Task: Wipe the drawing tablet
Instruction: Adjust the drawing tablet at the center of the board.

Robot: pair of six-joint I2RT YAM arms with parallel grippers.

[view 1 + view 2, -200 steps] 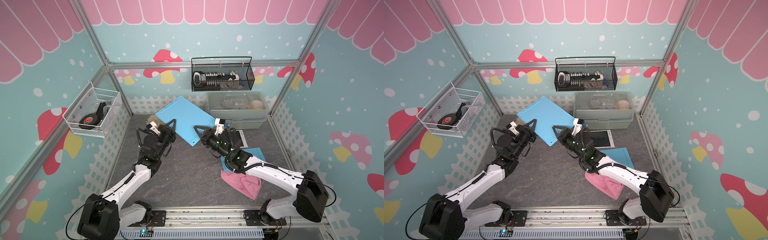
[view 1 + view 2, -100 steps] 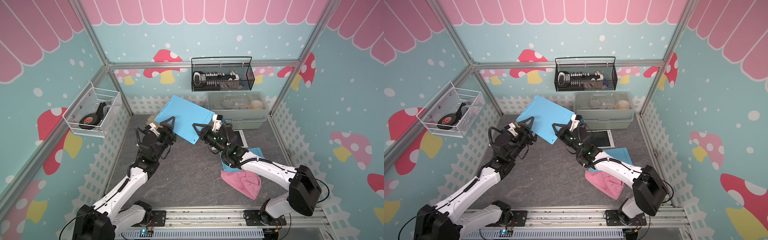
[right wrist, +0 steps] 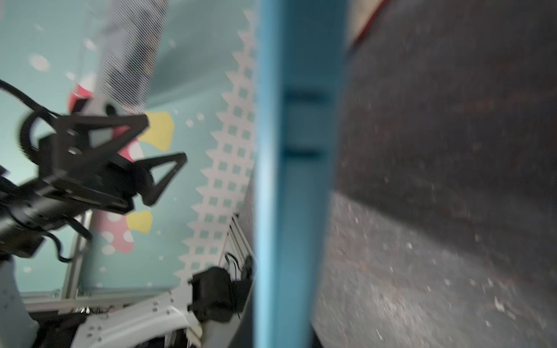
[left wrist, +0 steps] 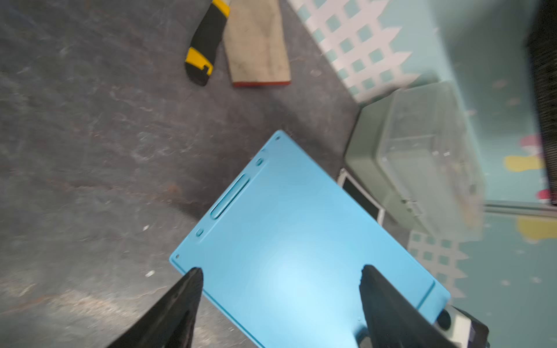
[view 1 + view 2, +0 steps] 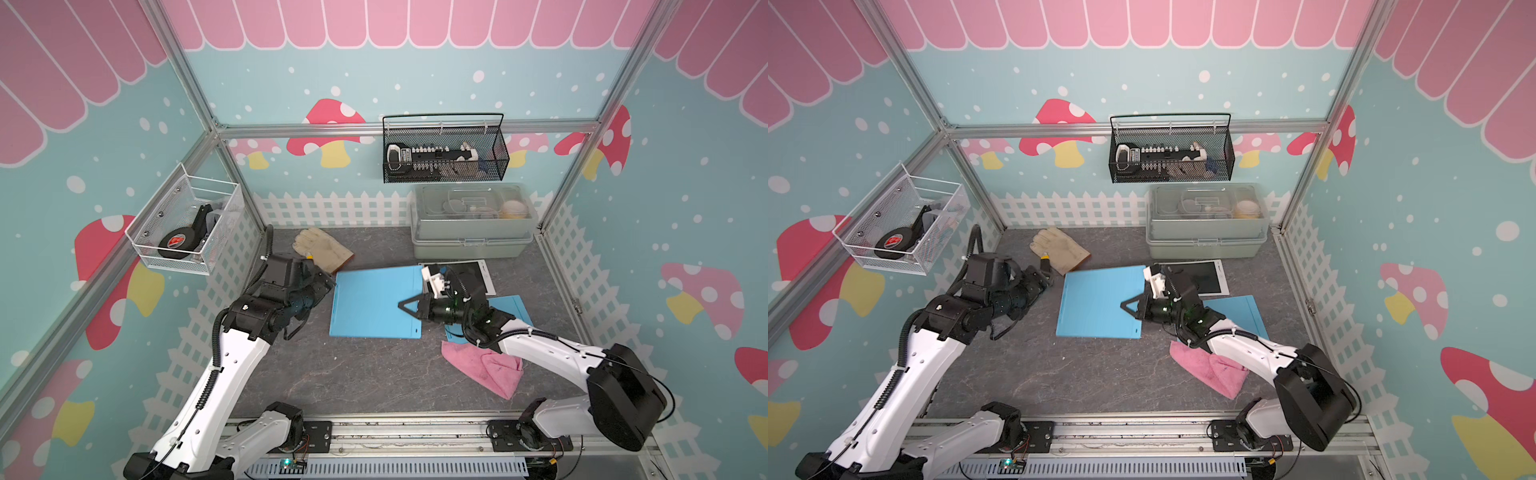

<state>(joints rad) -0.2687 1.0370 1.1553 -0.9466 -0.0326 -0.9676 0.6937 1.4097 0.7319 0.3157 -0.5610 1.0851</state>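
In right wrist view alone, blue tablet edge-on

1. Flat light-blue rectangular plastic drawing tablet: plain back facing up, roughly level at mid-table, pinched at its right edge by the right gripper.
2. Crumpled pink cloth: loose on the dark tabletop, near the tablet's right corner, not touching it.
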